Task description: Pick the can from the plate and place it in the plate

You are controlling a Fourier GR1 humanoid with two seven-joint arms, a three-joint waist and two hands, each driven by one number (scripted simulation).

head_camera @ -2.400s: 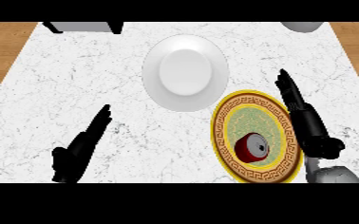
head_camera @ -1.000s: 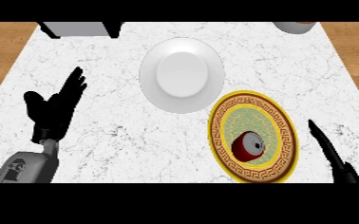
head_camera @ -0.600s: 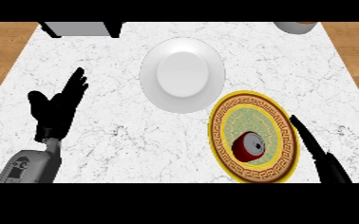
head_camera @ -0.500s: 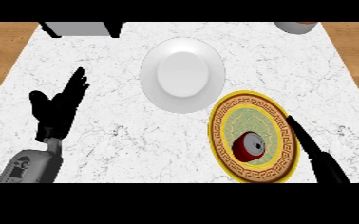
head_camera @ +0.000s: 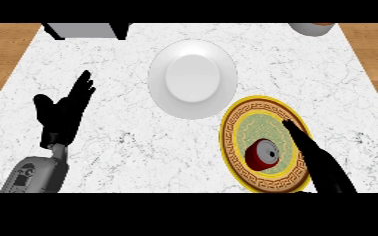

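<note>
The small red metal can [head_camera: 261, 155] stands upright in the lower half of the gold-rimmed plate with the green patterned centre [head_camera: 244, 116], its silver end facing up. The black right hand [head_camera: 316, 156] is much the nearer of the two: it reaches in from the lower right with its fingers straight and close together, the tips over the plate's right side, just beside the can. From that hand the can lies at about 9 o'clock, near but apart; nothing is curled round it and the hand holds nothing.

The plain white round plate [head_camera: 193, 78], which I take to be the target, sits at about 11 o'clock from the can, its rim almost touching the gold-rimmed plate's upper left edge. The coming grasp likely depends on the right hand moving left and closing round the can's side.

The black left hand [head_camera: 65, 111] rests open, fingers up, well apart at the left of the white marbled counter [head_camera: 111, 165].
</note>
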